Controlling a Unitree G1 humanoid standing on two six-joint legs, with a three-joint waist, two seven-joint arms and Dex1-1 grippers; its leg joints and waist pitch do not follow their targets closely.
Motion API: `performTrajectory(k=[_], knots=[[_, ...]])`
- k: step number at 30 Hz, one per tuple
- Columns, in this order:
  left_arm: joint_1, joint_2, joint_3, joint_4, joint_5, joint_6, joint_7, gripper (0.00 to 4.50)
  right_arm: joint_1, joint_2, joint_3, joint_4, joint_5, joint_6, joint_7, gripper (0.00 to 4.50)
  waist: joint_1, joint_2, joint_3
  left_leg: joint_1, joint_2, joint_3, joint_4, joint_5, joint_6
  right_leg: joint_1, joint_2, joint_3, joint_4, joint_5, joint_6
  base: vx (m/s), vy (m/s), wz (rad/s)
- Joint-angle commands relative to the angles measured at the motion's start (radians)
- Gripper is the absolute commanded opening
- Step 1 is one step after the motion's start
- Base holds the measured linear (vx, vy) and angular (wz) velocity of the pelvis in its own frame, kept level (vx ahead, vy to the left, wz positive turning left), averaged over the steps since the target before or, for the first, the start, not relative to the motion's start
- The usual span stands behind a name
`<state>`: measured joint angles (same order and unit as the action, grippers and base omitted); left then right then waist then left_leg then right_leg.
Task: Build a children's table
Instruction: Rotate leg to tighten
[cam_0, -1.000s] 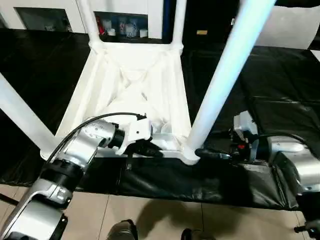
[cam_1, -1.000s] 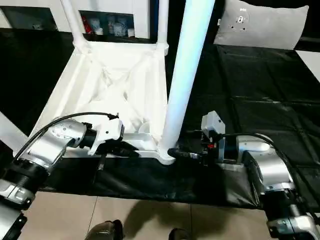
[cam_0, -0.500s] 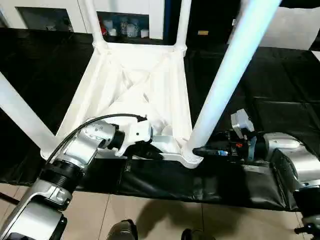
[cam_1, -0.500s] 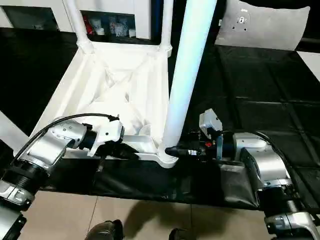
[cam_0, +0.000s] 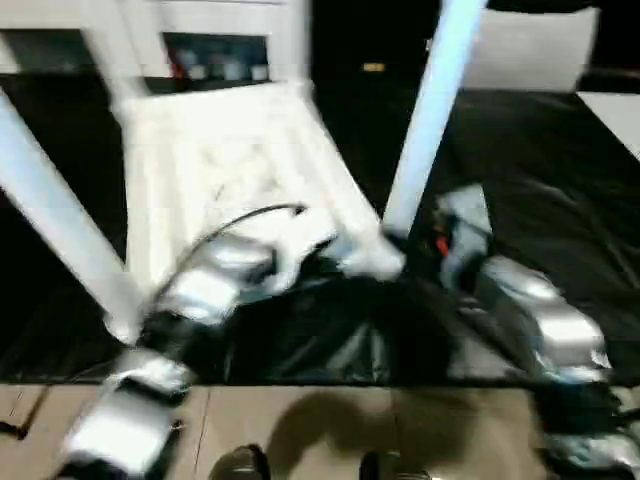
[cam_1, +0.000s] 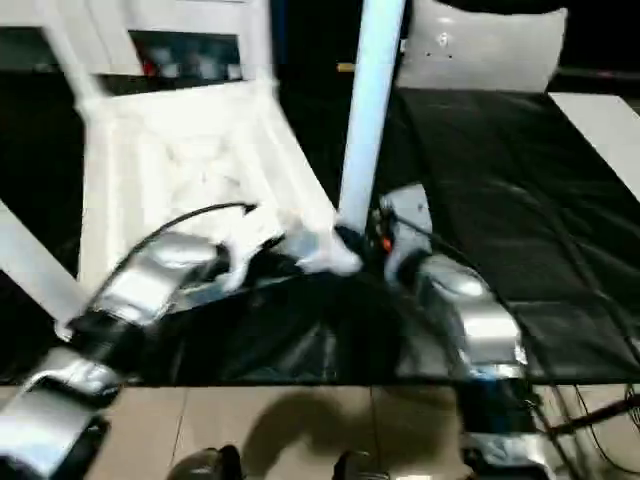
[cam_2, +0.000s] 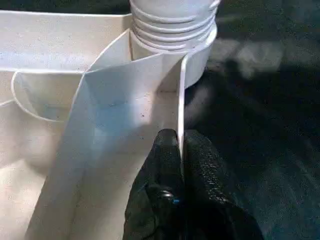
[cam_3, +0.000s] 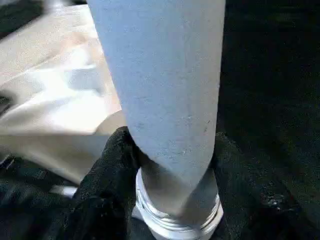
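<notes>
The children's table lies upside down, its white ribbed top (cam_0: 220, 160) on the black cover. Legs stand up from its corner sockets, among them the near right leg (cam_0: 425, 120) and the near left leg (cam_0: 60, 220). My left gripper (cam_2: 180, 137) is shut on the thin rim wall of the top (cam_2: 125, 100), just beside the threaded collar (cam_2: 170, 25) of the near right corner. My right gripper (cam_3: 172, 165) has a black finger (cam_3: 115, 165) on each side of the near right leg (cam_3: 160, 75), right above its threaded collar (cam_3: 175, 220).
The black-covered work table (cam_1: 500, 180) stretches out to the right and behind. A white glass-door cabinet (cam_0: 220, 50) stands at the back, and a pale panel (cam_1: 480, 50) at the back right. Tan floor (cam_0: 300, 430) lies along the table's near edge.
My right gripper has moved in from beside the corner socket and narrowed around the base of the near right leg. The left gripper keeps its hold. The head camera has swung.
</notes>
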<state>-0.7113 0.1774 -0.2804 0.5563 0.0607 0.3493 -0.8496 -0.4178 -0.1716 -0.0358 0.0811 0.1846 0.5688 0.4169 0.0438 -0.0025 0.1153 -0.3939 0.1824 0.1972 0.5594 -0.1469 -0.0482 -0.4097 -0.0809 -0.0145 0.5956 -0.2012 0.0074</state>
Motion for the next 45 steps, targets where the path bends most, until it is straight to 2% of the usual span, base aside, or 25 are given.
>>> performTrajectory(k=[1, 2, 3, 4, 6, 7, 9, 12, 13, 14, 16, 18, 19, 22, 25, 28, 29, 32, 33, 36, 41, 44, 45], knots=[[-0.036, -0.068, 0.022, 0.002, -0.019, -0.005, 0.094, 0.0, 0.012, 0.048, 0.084, 0.024, -0.018, 0.038, -0.032, 1.91, 0.005, -0.011, -0.061, 0.03, 0.036, -0.029, -0.075, -0.328, -0.019, 0.018, -0.055, 0.027, -0.098, -0.431, -0.112, 0.0, 0.0, 0.0], [-0.054, -0.101, 0.03, 0.016, -0.005, -0.003, 0.157, 0.0, 0.003, 0.088, 0.087, 0.051, -0.066, -0.025, -0.099, 2.46, 0.007, -0.008, -0.064, 0.029, 0.038, -0.024, -0.075, -0.295, -0.015, 0.016, -0.051, 0.028, -0.092, -0.343, -0.129, 0.0, 0.0, 0.0], [-0.056, -0.106, 0.03, 0.017, -0.002, -0.003, 0.166, 0.0, 0.001, 0.095, 0.088, 0.057, -0.075, -0.041, -0.11, 2.46, 0.006, -0.008, -0.063, 0.03, 0.036, -0.022, -0.074, -0.294, -0.012, 0.014, -0.049, 0.029, -0.091, -0.32, -0.137, 0.0, 0.0, 0.0], [-0.057, -0.11, 0.03, 0.018, -0.001, -0.004, 0.17, 0.0, 0.0, 0.101, 0.088, 0.062, -0.08, -0.055, -0.118, 2.59, 0.006, -0.014, -0.065, 0.027, 0.033, -0.021, -0.072, -0.293, -0.001, 0.021, -0.048, 0.027, -0.09, -0.31, -0.142, 0.0, 0.0, 0.0], [-0.058, -0.12, 0.033, 0.015, -0.002, 0.002, 0.176, 0.0, -0.003, 0.113, 0.091, 0.064, -0.085, -0.08, -0.123, 2.78, 0.008, -0.013, -0.066, 0.024, 0.032, -0.02, -0.07, -0.276, 0.024, 0.023, -0.053, 0.026, -0.088, -0.292, -0.15, 0.0, 0.0, 0.0], [-0.057, -0.121, 0.03, 0.01, 0.001, 0.007, 0.178, 0.0, -0.002, 0.124, 0.087, 0.054, -0.078, -0.08, -0.13, 2.78, 0.01, -0.008, -0.068, 0.02, 0.033, -0.021, -0.069, -0.248, 0.035, 0.027, -0.053, 0.025, -0.083, -0.247, -0.158, 0.0, 0.0, 0.0], [-0.05, -0.114, 0.025, -0.003, 0.002, 0.01, 0.168, 0.0, 0.004, 0.12, 0.087, 0.033, -0.065, -0.088, -0.11, 3.04, 0.013, -0.01, -0.07, 0.019, 0.032, -0.018, -0.065, -0.215, 0.052, 0.03, -0.051, 0.025, -0.077, -0.173, -0.172, 0.026, -0.002, 0.0], [-0.032, -0.081, 0.021, -0.022, 0.0, 0.008, 0.127, 0.0, 0.028, 0.059, 0.091, 0.033, -0.075, -0.172, -0.045, 3.23, 0.019, -0.01, -0.077, 0.015, 0.032, -0.016, -0.055, -0.147, 0.085, 0.038, -0.051, 0.023, -0.064, -0.052, -0.198, 0.0, 0.0, 0.0], [-0.017, -0.056, 0.022, -0.029, -0.003, -0.014, 0.094, 0.0, 0.042, 0.03, 0.068, 0.04, -0.063, -0.224, 0.005, 3.37, 0.02, -0.01, -0.077, 0.01, 0.03, -0.015, -0.051, -0.12, 0.103, 0.041, -0.05, 0.022, -0.058, 0.002, -0.208, 0.0, 0.0, 0.0], [-0.015, -0.053, 0.023, -0.03, -0.004, -0.018, 0.09, 0.0, 0.043, 0.027, 0.064, 0.041, -0.06, -0.23, 0.011, 3.51, 0.019, -0.011, -0.076, 0.01, 0.03, -0.013, -0.051, -0.119, 0.112, 0.04, -0.049, 0.022, -0.058, 0.013, -0.214, 0.0, 0.0, 0.0], [0.003, -0.026, 0.017, -0.037, -0.01, -0.041, 0.049, 0.0, 0.044, -0.008, 0.041, 0.048, -0.041, -0.259, 0.066, 3.59, 0.018, -0.011, -0.074, 0.01, 0.03, -0.013, -0.051, -0.129, 0.121, 0.041, -0.05, 0.02, -0.059, -0.007, -0.225, 0.0, 0.0, 0.0], [0.031, 0.013, 0.003, -0.054, -0.017, -0.085, -0.017, 0.0, 0.044, -0.064, 0.02, 0.056, -0.018, -0.293, 0.15, 3.82, 0.014, -0.013, -0.067, 0.011, 0.032, -0.014, -0.054, -0.185, 0.117, 0.042, -0.053, 0.02, -0.071, -0.111, -0.22, 0.0, 0.0, 0.0], [0.044, 0.034, -0.006, -0.065, -0.024, -0.107, -0.061, 0.0, 0.045, -0.098, 0.016, 0.055, -0.005, -0.309, 0.204, 3.82, 0.013, -0.011, -0.066, 0.014, 0.034, -0.014, -0.056, -0.203, 0.112, 0.038, -0.053, 0.022, -0.075, -0.153, -0.214, 0.0, 0.0, 0.0], [0.063, 0.083, -0.026, -0.079, -0.025, -0.118, -0.136, 0.0, 0.049, -0.177, 0.013, 0.054, 0.031, -0.337, 0.336, 4.04, 0.016, -0.008, -0.066, 0.018, 0.04, -0.016, -0.058, -0.224, 0.101, 0.035, -0.053, 0.023, -0.075, -0.193, -0.212, 0.0, 0.0, 0.0], [0.079, 0.129, -0.044, -0.086, -0.04, -0.195, -0.235, 0.0, 0.048, -0.249, 0.015, 0.071, 0.038, -0.393, 0.448, 4.33, 0.018, -0.01, -0.069, 0.017, 0.04, -0.014, -0.056, -0.199, 0.108, 0.036, -0.052, 0.023, -0.068, -0.141, -0.225, 0.0, 0.0, 0.0], [0.091, 0.167, -0.056, -0.103, -0.057, -0.233, -0.317, 0.0, 0.051, -0.302, 0.02, 0.073, 0.081, -0.391, 0.574, 4.33, 0.022, -0.009, -0.074, 0.018, 0.039, -0.013, -0.05, -0.169, 0.135, 0.039, -0.053, 0.021, -0.059, -0.074, -0.251, 0.0, 0.0, 0.0], [0.094, 0.179, -0.06, -0.108, -0.064, -0.242, -0.346, 0.0, 0.053, -0.325, 0.034, 0.077, 0.085, -0.398, 0.623, 4.33, 0.021, -0.011, -0.073, 0.018, 0.04, -0.012, -0.051, -0.166, 0.14, 0.039, -0.052, 0.022, -0.059, -0.064, -0.257, 0.0, 0.0, 0.0], [0.102, 0.206, -0.073, -0.118, -0.07, -0.267, -0.407, 0.0, 0.049, -0.359, 0.061, 0.102, 0.089, -0.422, 0.707, 4.33, 0.024, -0.009, -0.073, 0.018, 0.04, -0.01, -0.047, -0.156, 0.15, 0.039, -0.053, 0.02, -0.055, -0.041, -0.28, 0.0, 0.0, 0.0], [0.109, 0.228, -0.085, -0.127, -0.077, -0.293, -0.459, 0.0, 0.041, -0.376, 0.081, 0.127, 0.098, -0.421, 0.767, 4.17, 0.025, -0.009, -0.073, 0.017, 0.04, -0.01, -0.047, -0.164, 0.15, 0.039, -0.053, 0.019, -0.055, -0.054, -0.282, 0.0, 0.0, 0.0], [0.114, 0.24, -0.093, -0.134, -0.086, -0.311, -0.5, 0.0, 0.035, -0.389, 0.104, 0.142, 0.109, -0.402, 0.831, 3.97, 0.029, -0.008, -0.072, 0.02, 0.045, -0.008, -0.047, -0.175, 0.146, 0.037, -0.052, 0.018, -0.055, -0.071, -0.29, 0.0, 0.0, 0.0], [0.115, 0.256, -0.111, -0.146, -0.09, -0.335, -0.554, 0.0, 0.017, -0.392, 0.144, 0.18, 0.135, -0.368, 0.934, 3.62, 0.046, -0.009, -0.071, 0.024, 0.049, -0.007, -0.049, -0.2, 0.13, 0.032, -0.056, 0.021, -0.056, -0.123, -0.287, 0.0, 0.0, 0.0], [0.117, 0.256, -0.116, -0.157, -0.096, -0.337, -0.573, 0.0, -0.002, -0.376, 0.157, 0.206, 0.143, -0.362, 0.954, 3.28, 0.045, -0.014, -0.072, 0.021, 0.048, -0.008, -0.05, -0.199, 0.122, 0.032, -0.057, 0.02, -0.056, -0.136, -0.281, 0.0, 0.0, 0.0], [0.117, 0.256, -0.117, -0.157, -0.095, -0.337, -0.573, 0.0, -0.003, -0.375, 0.157, 0.207, 0.143, -0.361, 0.954, 3.28, 0.047, -0.013, -0.072, 0.022, 0.048, -0.008, -0.05, -0.2, 0.119, 0.032, -0.058, 0.02, -0.056, -0.142, -0.279, 0.0, 0.0, 0.0]])
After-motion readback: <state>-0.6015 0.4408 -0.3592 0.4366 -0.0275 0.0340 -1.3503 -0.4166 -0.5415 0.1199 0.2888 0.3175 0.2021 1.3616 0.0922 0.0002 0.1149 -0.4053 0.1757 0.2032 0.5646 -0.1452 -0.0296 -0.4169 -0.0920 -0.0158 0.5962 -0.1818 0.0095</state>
